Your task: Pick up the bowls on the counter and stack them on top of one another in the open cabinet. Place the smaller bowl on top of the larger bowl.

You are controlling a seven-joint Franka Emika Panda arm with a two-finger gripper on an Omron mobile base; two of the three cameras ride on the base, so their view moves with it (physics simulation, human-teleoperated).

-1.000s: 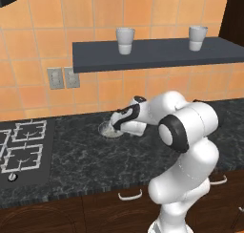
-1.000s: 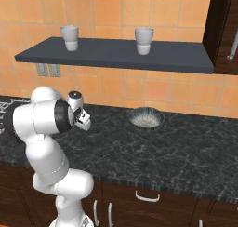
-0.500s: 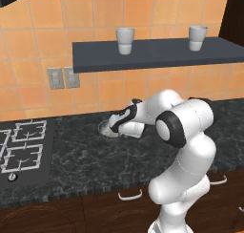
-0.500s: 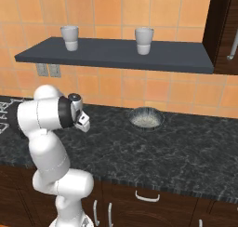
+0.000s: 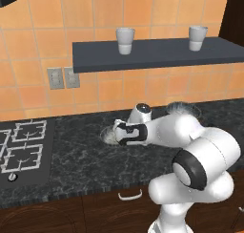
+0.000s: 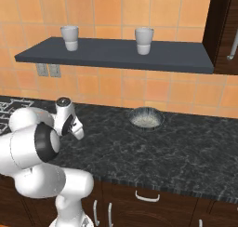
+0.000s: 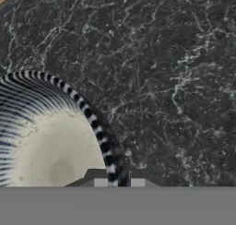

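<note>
A: Hand view looks right down on the smaller bowl (image 7: pixel 46 145). It's got a striped rim and a pale speckled inside. The two fingertips (image 7: pixel 101 182) poke up at the bottom, one on each side of the rim.

B: So the gripper (image 5: pixel 116 133) has grabbed it?

A: Not sure. From the left base view it hangs low over that bowl (image 5: pixel 107 135), which shows as a small grey shape just past the hand. The jaws look a bit apart, w/ the rim between them, but whether they pinch it yet, can't tell.

B: Where's the other one?

A: The larger bowl (image 6: pixel 146 117) is on the counter, well apart, nearer the wall. The open cabinet (image 6: pixel 116 55) is up above w/ two cups (image 6: pixel 144 40) on it.

B: Is the small bowl hard to lift?

A: Prob not. It looks small and light, and stiff like a dish. But it looks smooth, so it may slip. It may chip if it drops.

B: Best spot to hold?

A: The rim, one finger inside and one outside. Squeeze firm, keep it level. The big one should go up first, tho, bc the small one sits on top.
</note>
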